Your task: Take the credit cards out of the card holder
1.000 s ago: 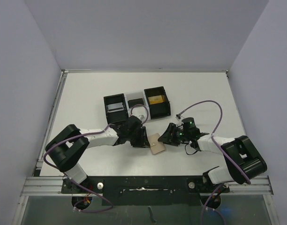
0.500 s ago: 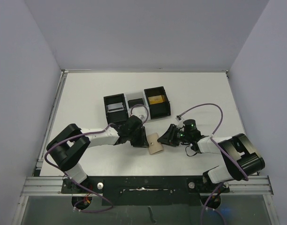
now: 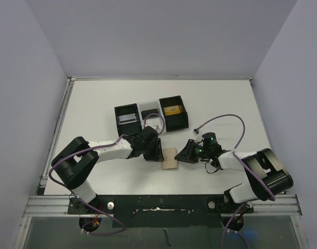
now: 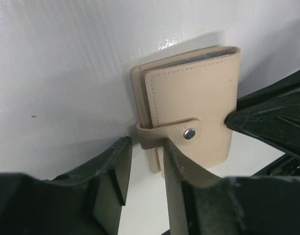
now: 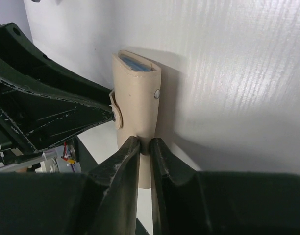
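Zero cards were out at this point, as far as I could tell. The card holder (image 3: 170, 158) was held tilted up off the counter (image 3: 226, 104) between the two arms, just in front of the tray (image 3: 161, 122), with its strap (image 4: 162, 133) buttoned down on the snap stud (image 4: 189, 133). So I'd say the whole job was left: pop the snap, open it up, pull the credit cards (image 5: 135, 62) out. The overhead view only gave the layout, both arms crowding a small tan rectangle, with no detail at all. The left wrist view was the one that showed the closed snap. It also showed the left end effector (image 4: 146, 147) slightly spread around the fold of the strap at the holder's edge, but I couldn't tell if it was actually biting. The right wrist view looked along the counter at the holder's side and showed what neither other view did: a blue-grey card edge peeking from the open end. There the right end effector (image 5: 145, 144) was nearly pressed together, apparently pinching the holder's near end.
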`<state>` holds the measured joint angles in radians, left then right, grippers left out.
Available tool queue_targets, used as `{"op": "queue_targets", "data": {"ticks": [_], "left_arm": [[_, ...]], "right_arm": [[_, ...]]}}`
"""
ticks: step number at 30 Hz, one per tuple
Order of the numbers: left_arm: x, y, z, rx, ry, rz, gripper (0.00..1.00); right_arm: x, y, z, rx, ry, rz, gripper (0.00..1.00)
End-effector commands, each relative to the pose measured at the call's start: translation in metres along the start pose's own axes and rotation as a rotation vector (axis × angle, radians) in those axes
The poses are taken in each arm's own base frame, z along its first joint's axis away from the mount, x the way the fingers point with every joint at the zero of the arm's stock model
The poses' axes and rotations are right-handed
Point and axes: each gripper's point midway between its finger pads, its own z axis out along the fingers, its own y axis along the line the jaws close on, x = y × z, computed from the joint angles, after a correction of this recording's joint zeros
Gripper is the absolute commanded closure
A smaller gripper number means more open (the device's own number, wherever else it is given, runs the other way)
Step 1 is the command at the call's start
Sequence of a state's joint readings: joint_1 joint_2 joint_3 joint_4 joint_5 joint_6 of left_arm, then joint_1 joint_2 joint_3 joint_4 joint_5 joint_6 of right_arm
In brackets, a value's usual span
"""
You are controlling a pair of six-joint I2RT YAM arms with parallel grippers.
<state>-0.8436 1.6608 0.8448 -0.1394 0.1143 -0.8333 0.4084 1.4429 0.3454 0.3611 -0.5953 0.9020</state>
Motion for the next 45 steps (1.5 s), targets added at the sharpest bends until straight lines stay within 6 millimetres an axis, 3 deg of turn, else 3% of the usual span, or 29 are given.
{"op": "queue_targets", "data": {"ticks": [1,7,12,18,24,30,39,45], "left_arm": [[-0.029,-0.025,-0.017,0.033,-0.111,0.043,0.63],[-0.042,-0.037,-0.033,0.029,-0.159,0.09,0.55],[-0.032,-0.052,-0.03,0.027,-0.127,0.154,0.53],[-0.019,-0.047,-0.013,-0.077,-0.077,0.198,0.5],[-0.023,-0.03,-0.014,-0.179,-0.092,0.199,0.5],[-0.026,-0.026,-0.012,-0.226,-0.08,0.22,0.5],[-0.028,-0.05,-0.013,-0.111,-0.089,0.233,0.49],[-0.027,-0.028,-0.009,-0.219,-0.086,0.221,0.51]], "right_arm": [[-0.007,0.029,-0.005,-0.096,-0.02,-0.071,0.91],[-0.015,0.029,-0.007,-0.05,-0.073,-0.043,0.93],[-0.015,0.031,-0.006,-0.04,-0.09,-0.034,0.93],[-0.016,0.032,-0.006,-0.036,-0.097,-0.035,0.93],[-0.017,0.032,-0.006,-0.03,-0.103,-0.039,0.93],[-0.018,0.034,-0.008,-0.029,-0.107,-0.042,0.93],[-0.019,0.033,-0.008,-0.019,-0.102,-0.05,0.93],[-0.019,0.034,-0.008,-0.02,-0.104,-0.052,0.93]]}}
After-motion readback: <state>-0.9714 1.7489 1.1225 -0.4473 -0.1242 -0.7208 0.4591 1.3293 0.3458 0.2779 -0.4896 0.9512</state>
